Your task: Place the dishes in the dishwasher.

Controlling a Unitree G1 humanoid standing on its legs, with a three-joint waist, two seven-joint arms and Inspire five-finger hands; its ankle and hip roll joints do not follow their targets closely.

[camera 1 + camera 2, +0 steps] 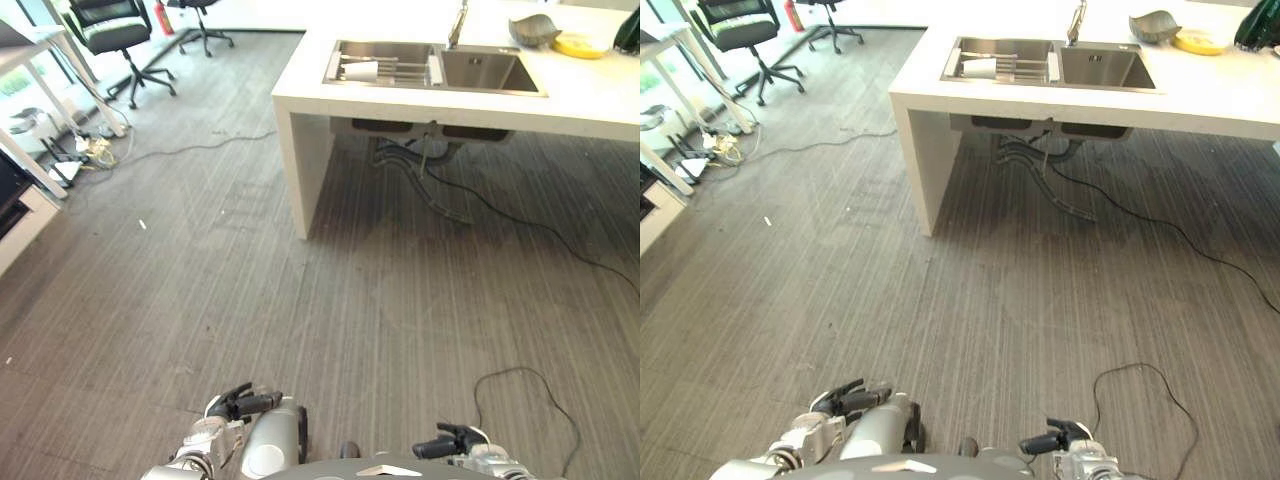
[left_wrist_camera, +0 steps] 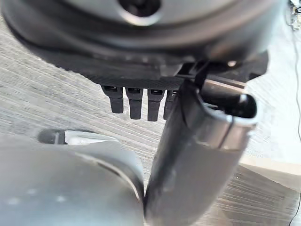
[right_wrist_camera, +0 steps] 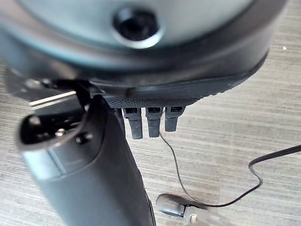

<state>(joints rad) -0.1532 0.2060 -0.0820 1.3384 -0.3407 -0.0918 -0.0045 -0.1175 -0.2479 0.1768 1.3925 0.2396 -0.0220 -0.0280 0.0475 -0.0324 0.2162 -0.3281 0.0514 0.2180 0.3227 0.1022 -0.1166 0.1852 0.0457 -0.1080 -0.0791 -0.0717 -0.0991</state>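
Left eye view: both hands held low, dishes far off on the counter

Left eye view: the left hand (image 1: 243,402) is seen at the lower edge above the grey floor (image 1: 200,280), its fingers straight and relaxed, nothing held. Farther back, a white counter (image 1: 310,90) with a double sink (image 1: 435,66) is seen; a white cup (image 1: 362,71) lies on a rack in the sink's left basin. Near the counter's far right, a grey bowl (image 1: 533,31) and a yellow dish (image 1: 580,45) are set. The right hand (image 1: 447,442) is held low too, fingers extended, empty.
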